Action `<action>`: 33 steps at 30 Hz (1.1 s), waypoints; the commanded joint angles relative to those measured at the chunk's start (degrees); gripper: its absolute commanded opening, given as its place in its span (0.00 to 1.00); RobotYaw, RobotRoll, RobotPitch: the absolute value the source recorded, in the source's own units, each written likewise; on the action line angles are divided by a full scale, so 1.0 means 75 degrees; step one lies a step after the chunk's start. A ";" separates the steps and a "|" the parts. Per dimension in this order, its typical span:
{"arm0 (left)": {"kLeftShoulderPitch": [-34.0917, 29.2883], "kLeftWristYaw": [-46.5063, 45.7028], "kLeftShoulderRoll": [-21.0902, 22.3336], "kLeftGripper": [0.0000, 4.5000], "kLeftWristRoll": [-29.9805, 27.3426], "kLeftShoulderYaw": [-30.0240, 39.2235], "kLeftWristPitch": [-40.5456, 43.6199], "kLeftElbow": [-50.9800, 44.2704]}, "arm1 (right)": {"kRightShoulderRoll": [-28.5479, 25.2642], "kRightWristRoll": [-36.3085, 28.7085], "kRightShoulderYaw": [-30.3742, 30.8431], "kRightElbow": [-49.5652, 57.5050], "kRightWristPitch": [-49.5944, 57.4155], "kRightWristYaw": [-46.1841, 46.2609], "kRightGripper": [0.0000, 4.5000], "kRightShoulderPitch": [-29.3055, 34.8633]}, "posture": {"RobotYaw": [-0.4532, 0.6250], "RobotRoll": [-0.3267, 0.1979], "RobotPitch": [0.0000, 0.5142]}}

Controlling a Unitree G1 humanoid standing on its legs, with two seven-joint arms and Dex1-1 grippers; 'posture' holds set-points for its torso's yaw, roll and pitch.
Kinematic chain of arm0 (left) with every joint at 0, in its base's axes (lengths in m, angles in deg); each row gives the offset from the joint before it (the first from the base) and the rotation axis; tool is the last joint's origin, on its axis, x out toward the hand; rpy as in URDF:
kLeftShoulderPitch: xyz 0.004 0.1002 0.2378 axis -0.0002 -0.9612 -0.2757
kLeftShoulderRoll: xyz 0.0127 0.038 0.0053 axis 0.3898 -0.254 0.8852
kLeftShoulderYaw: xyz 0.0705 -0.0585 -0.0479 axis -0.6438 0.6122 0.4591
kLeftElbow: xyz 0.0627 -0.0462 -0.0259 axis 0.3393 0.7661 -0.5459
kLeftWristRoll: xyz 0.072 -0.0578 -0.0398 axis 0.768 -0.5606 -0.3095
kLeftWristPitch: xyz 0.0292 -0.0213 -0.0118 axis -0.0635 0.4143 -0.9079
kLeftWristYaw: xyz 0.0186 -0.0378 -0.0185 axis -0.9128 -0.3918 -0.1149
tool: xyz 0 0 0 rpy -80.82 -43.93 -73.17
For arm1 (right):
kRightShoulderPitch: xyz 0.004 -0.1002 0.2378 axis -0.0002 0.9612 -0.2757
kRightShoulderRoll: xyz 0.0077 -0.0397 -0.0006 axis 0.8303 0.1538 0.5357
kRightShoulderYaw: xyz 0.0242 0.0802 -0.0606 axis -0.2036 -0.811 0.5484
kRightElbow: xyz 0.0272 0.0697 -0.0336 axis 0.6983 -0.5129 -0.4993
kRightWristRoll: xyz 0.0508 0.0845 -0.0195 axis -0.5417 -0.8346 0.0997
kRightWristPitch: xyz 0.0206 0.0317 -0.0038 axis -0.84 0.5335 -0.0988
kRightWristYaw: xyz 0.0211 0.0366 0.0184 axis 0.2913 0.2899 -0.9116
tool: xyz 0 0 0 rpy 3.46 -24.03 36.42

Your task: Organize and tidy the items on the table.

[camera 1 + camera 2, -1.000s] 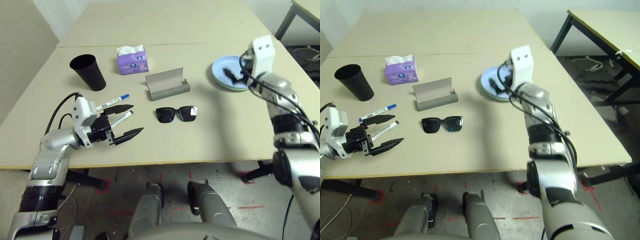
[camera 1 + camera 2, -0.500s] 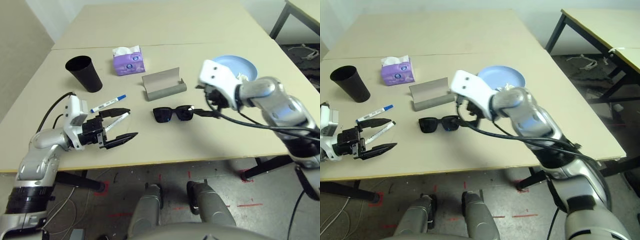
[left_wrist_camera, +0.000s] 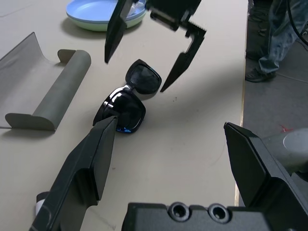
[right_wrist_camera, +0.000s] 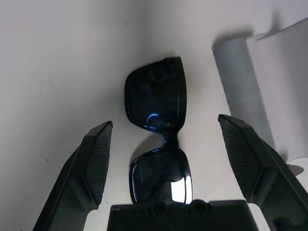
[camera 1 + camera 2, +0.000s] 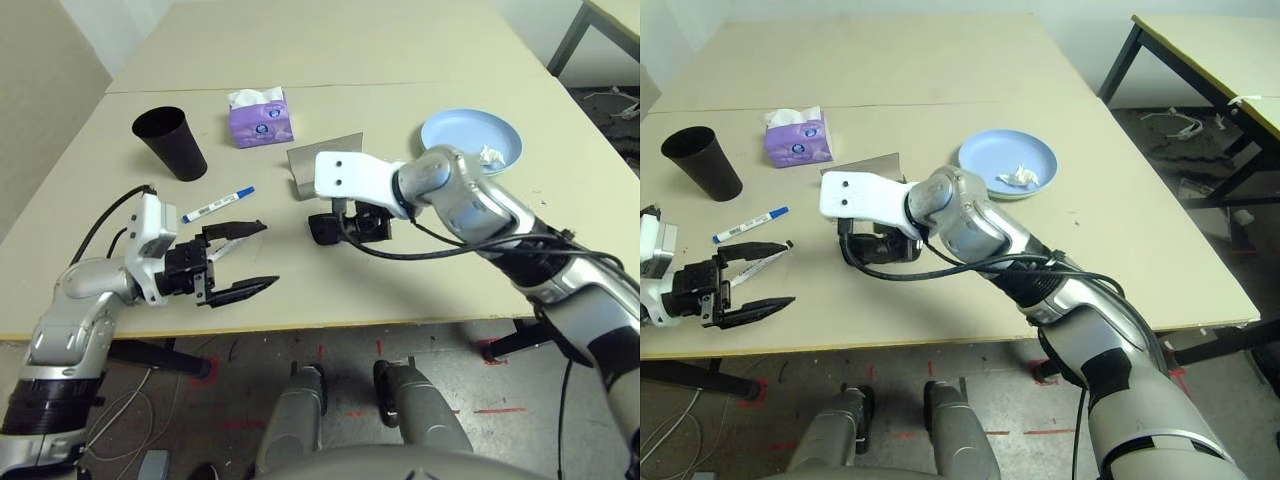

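Note:
Black sunglasses (image 4: 156, 98) lie on the table (image 5: 420, 270) in front of the grey glasses case (image 5: 312, 160). My right gripper (image 3: 135, 75) hovers just above them, open, one finger on each side. My left gripper (image 5: 270, 255) is open near the front left edge, low over the table. A white marker with a black cap (image 5: 758, 262) lies between its fingers. The blue-capped marker (image 5: 218, 204) lies just beyond. A black cup (image 5: 170, 142) stands at the back left. At the right, the blue plate (image 5: 455, 135) sits on a green one and holds the white tissue wad (image 5: 490, 155).
A purple tissue box (image 5: 260, 118) stands behind the case, next to the cup. A small grey-legged table (image 5: 1200, 40) is off to the right. A person's legs (image 3: 269, 43) stand on the floor past the table's right edge.
My right arm has swung from the plates across to the sunglasses, and the tissue wad now lies in the blue plate. The left gripper has stayed by the markers.

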State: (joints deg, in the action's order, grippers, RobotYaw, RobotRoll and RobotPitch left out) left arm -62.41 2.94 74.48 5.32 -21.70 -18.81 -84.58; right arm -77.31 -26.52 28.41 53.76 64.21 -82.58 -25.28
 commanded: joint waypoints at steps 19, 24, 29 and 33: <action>-0.0290 -0.0423 -0.0006 1.00 0.0109 0.0091 -0.0146 -0.0296 | 0.0624 0.1182 -0.0188 -0.1728 -0.1245 0.0527 1.00 0.0298 | 0.36 0.62 0.31; -0.0302 -0.0436 -0.0014 1.00 0.0108 0.0083 -0.0151 -0.0308 | 0.0670 0.1331 -0.0248 -0.1952 -0.1372 0.0553 1.00 0.0281 | 0.36 0.62 0.31; -0.0303 -0.0447 -0.0048 1.00 0.0156 0.0023 -0.0189 -0.0274 | 0.0612 0.1427 -0.0270 -0.1991 -0.1373 0.0471 1.00 0.0347 | 0.35 0.62 0.31; -0.0291 -0.0450 -0.0065 1.00 0.0184 0.0012 -0.0206 -0.0240 | 0.0602 0.1440 -0.0299 -0.1910 -0.1303 0.0387 1.00 0.0439 | 0.35 0.62 0.31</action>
State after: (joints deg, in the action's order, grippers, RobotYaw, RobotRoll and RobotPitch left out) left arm -63.99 -0.53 74.03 6.01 -21.51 -19.95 -86.01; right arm -72.61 -16.54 26.61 39.17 53.92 -79.02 -23.21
